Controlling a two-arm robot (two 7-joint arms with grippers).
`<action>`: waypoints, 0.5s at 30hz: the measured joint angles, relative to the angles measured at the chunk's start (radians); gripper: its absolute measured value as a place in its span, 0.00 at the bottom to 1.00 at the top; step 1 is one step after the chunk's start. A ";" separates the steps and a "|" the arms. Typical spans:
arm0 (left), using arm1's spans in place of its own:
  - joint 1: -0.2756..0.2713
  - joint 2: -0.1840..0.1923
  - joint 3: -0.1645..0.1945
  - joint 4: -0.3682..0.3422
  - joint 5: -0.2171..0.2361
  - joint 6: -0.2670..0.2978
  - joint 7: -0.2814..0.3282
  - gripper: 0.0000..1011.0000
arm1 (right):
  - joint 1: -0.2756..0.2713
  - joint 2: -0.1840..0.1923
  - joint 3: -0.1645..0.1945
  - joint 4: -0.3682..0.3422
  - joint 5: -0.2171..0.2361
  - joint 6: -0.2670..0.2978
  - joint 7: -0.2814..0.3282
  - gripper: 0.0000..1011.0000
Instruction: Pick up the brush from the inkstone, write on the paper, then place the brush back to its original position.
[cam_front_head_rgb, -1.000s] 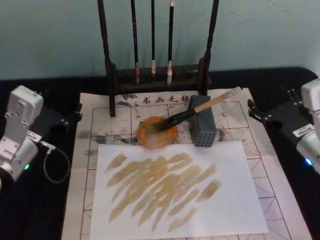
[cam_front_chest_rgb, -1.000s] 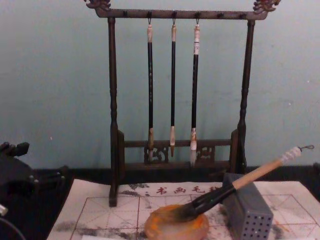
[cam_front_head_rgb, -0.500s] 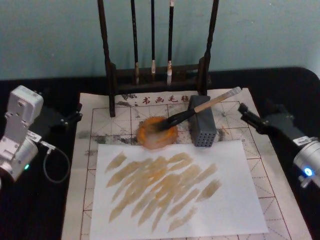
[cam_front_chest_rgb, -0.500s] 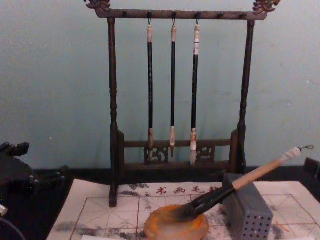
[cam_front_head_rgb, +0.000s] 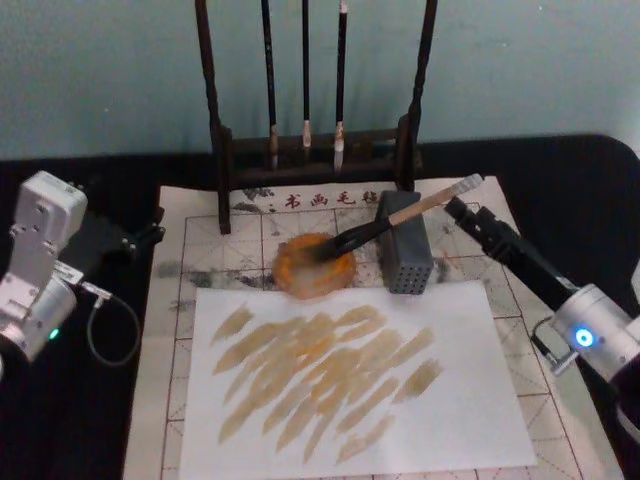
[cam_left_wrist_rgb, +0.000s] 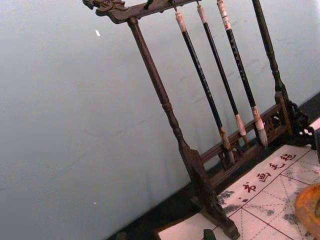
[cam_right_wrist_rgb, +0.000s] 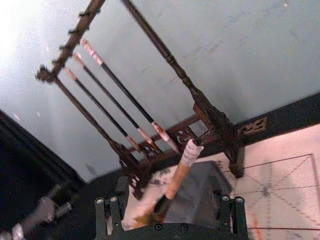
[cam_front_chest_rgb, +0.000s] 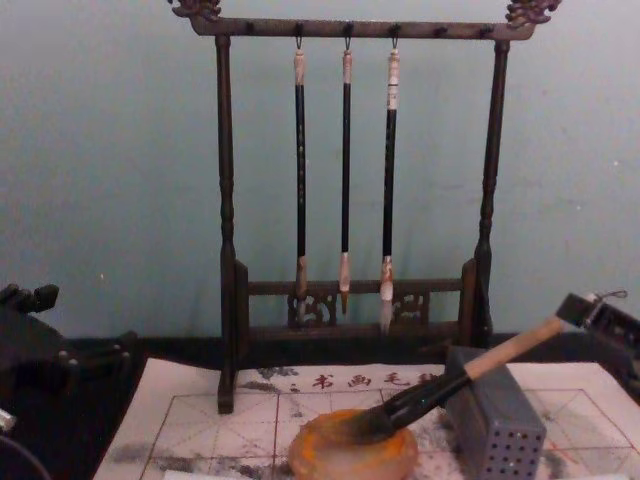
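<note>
The brush (cam_front_head_rgb: 400, 213) lies slanted, its dark bristles in the orange-brown inkstone (cam_front_head_rgb: 300, 278) and its tan handle propped on a grey perforated block (cam_front_head_rgb: 405, 258). My right gripper (cam_front_head_rgb: 462, 211) reaches in from the lower right and is open at the brush's white end. In the right wrist view the handle (cam_right_wrist_rgb: 178, 175) runs between the two spread fingers (cam_right_wrist_rgb: 107, 212). In the chest view the right gripper (cam_front_chest_rgb: 596, 313) sits at the handle's tip. The red-gridded paper (cam_front_head_rgb: 522, 330) lies under everything. My left gripper (cam_front_head_rgb: 142, 236) stays parked, open, beside the paper's left edge.
A plain white sheet with tan strokes (cam_front_head_rgb: 340, 370) covers the grid paper's near half. A dark wooden rack (cam_front_head_rgb: 222, 150) holding three thin brushes (cam_front_head_rgb: 305, 70) stands behind the inkstone. A black cloth (cam_front_head_rgb: 590, 190) covers the table around the paper.
My right arm has swung in from the right edge, bringing its open gripper up to the brush's white end. The brush, inkstone and left arm have not moved.
</note>
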 joint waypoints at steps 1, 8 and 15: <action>0.000 0.000 0.000 0.000 0.000 0.000 0.000 0.99 | 0.010 -0.013 0.003 0.017 0.028 0.011 0.009 0.99; 0.000 0.000 0.000 0.000 0.000 0.000 0.000 0.99 | 0.051 -0.050 0.002 0.081 0.107 0.038 0.028 0.99; 0.000 0.000 0.000 0.000 0.000 0.000 0.000 0.99 | 0.088 -0.063 -0.023 0.131 0.130 0.042 0.040 0.99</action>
